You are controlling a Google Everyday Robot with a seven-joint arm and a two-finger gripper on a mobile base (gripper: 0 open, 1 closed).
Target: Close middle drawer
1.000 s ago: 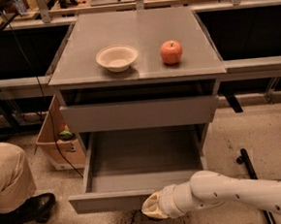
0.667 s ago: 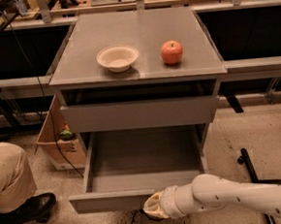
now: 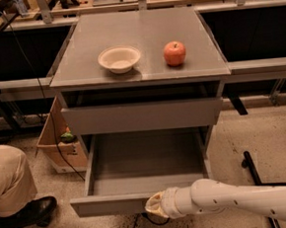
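Gripper was seen at front panel, closed | middle drawer was seen pulled out, just beyond gripper | judged rigid, rail-guided, handleless: flat push at panel centre advised

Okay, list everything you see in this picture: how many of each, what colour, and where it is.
grey cabinet: one, grey, centre of the view
shallow white bowl: one, white, on the cabinet top, left of the apple
red apple: one, red, on the cabinet top, right side
upper drawer with the taller front panel: one, grey, just under the top
middle drawer: one, grey, pulled out towards the camera
brown cardboard box: one, brown, on the floor left of the cabinet
khaki trouser leg: one, tan, lower left
black shoe: one, black, lower left
white robot arm: one, white, lower right
gripper: one, pale, at the middle drawer's front panel
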